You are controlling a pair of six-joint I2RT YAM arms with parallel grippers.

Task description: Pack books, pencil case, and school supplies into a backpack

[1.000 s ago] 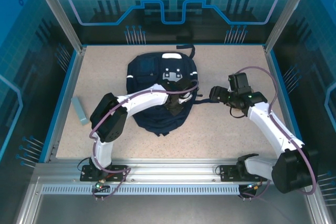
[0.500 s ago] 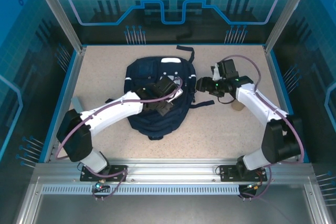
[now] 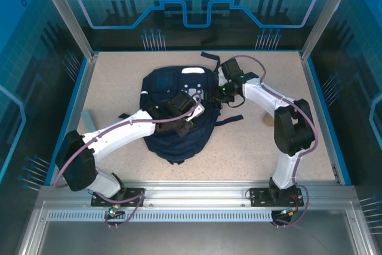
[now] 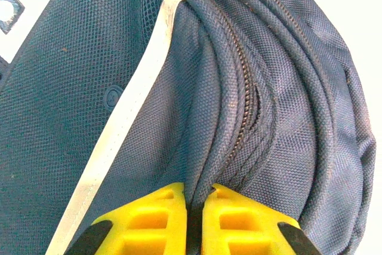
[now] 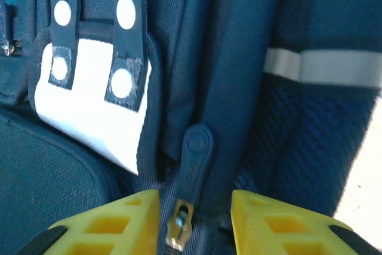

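Note:
The dark navy backpack [image 3: 167,79] lies flat mid-table, top loop toward the far edge. My left gripper [image 3: 196,109] is over its middle. In the left wrist view the left gripper [image 4: 197,204] is shut on a fold of backpack fabric beside the closed zipper [image 4: 248,106]. My right gripper [image 3: 216,91] is at the bag's upper right side. In the right wrist view the right gripper [image 5: 195,207] stands open astride the dark zipper pull [image 5: 194,159] and its metal slider [image 5: 179,222], not touching them. The books are out of view.
A slim pale blue-grey box [image 3: 87,117] lies near the left wall, partly behind my left arm; I cannot tell whether it is the pencil case. A tan cylinder [image 3: 268,118] stands right of the bag. Blue-framed walls ring the table [image 3: 250,147].
My right arm swung left from the open table to the backpack's upper right, its jaws narrowing around the zipper pull. My left arm drew back a little to the left over the bag and stayed shut.

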